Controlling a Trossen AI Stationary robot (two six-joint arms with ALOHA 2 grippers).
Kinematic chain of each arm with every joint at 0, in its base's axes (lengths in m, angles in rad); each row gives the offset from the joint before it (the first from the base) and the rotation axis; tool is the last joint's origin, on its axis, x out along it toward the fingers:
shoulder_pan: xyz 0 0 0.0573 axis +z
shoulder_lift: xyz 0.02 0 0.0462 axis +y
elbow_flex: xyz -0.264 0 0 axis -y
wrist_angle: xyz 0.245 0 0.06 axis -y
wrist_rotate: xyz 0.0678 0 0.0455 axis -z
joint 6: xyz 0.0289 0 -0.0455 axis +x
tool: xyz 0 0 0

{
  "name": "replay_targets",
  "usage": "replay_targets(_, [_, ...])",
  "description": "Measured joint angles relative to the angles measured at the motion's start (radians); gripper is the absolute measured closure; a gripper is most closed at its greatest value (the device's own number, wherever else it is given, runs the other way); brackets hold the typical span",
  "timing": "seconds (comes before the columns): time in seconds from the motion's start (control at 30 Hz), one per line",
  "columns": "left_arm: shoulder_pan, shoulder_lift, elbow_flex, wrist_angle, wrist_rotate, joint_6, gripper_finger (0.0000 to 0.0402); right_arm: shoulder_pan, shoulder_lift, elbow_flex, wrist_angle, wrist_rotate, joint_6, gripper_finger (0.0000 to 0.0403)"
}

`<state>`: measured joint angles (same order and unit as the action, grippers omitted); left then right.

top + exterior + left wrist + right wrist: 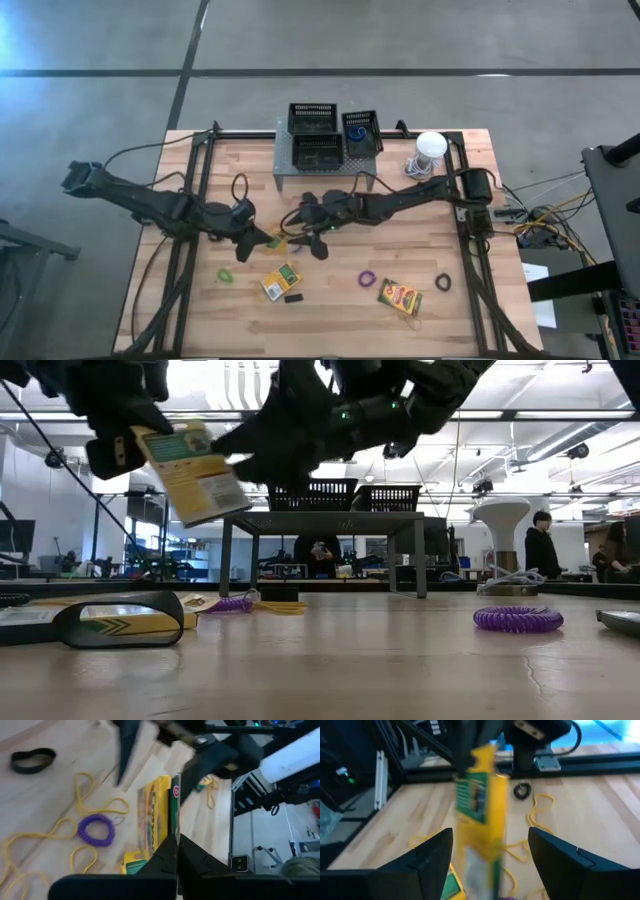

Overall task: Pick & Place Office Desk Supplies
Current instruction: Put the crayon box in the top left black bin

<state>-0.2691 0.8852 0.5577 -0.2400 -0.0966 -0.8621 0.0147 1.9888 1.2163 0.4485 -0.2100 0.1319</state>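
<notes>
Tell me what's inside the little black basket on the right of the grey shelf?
A blue rubber-band loop lies in the black basket. The basket's walls hide part of its floor, so anything else in there can't be seen.

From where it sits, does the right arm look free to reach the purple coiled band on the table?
Probably yes: the right tool is open and empty, and the purple coiled band lies in the open on the bare wooden table, nothing between them.
</notes>
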Motion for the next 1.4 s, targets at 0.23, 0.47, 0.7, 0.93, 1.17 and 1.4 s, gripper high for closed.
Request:
replay_targets(0.23, [0.000,0.069,0.000,0.068,0.062,0.036,0.0399,0.000,0.024,0.009,0.011,-0.129,-0.019,0.0163])
replay_targets(0.47, [0.001,0.067,0.000,0.082,0.063,0.085,0.0386,0.000,0.024,0.011,0.011,-0.185,0.010,0.0242])
replay_targets(0.7, [0.006,0.060,0.005,0.155,0.060,0.280,0.0359,0.008,0.024,0.007,0.013,-0.184,0.032,0.0360])
replay_targets(0.93, [0.005,0.012,0.136,0.166,0.085,0.485,0.0309,0.076,0.020,-0.143,0.320,-0.090,0.074,0.0365])
replay_targets(1.17, [-0.058,0.059,0.140,0.169,0.033,0.754,0.0303,0.103,-0.048,-0.385,0.906,-0.018,0.019,0.0367])
replay_targets(1.4, [-0.075,0.194,0.105,0.508,-0.024,1.000,0.0302,0.100,-0.149,-0.488,0.961,0.084,-0.054,0.0367])
